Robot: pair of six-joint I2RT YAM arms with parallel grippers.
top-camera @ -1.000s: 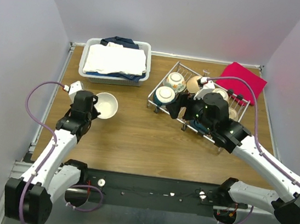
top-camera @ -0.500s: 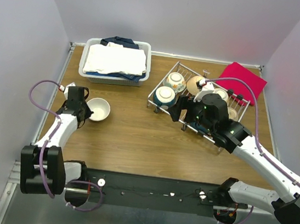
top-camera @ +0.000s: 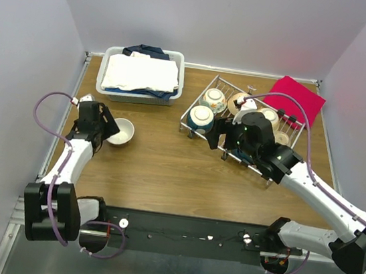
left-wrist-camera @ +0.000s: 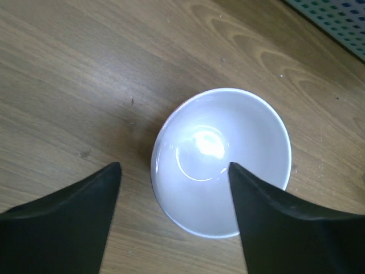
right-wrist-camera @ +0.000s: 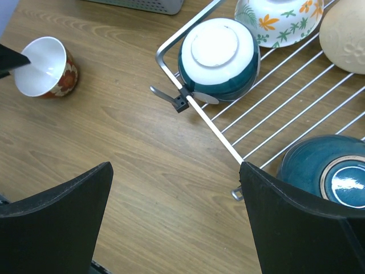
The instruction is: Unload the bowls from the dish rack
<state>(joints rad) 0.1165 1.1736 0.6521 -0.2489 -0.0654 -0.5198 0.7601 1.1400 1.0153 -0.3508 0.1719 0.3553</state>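
Note:
A small bowl point(top-camera: 121, 131) with a white inside and a red floral outside point(right-wrist-camera: 43, 68) stands upright on the wooden table at the left. My left gripper point(top-camera: 106, 127) is open, and its fingers straddle the bowl's point(left-wrist-camera: 222, 171) near rim without gripping it. The dish rack point(top-camera: 234, 83) holds an upside-down teal bowl point(right-wrist-camera: 217, 57), a floral bowl point(right-wrist-camera: 279, 17), a cream bowl point(right-wrist-camera: 345, 34) and another teal bowl point(right-wrist-camera: 325, 168). My right gripper point(right-wrist-camera: 175, 165) is open and empty, above the rack's point(right-wrist-camera: 211, 123) near edge, just right of its left corner.
A white plastic bin of folded cloth point(top-camera: 140, 74) stands at the back left. A red cloth point(top-camera: 299, 98) lies at the back right behind the rack. The right arm hides part of the rack.
My left gripper carried the bowl down and left onto the table, then opened and let it go. The right gripper has stayed nearly in place above the rack's edge.

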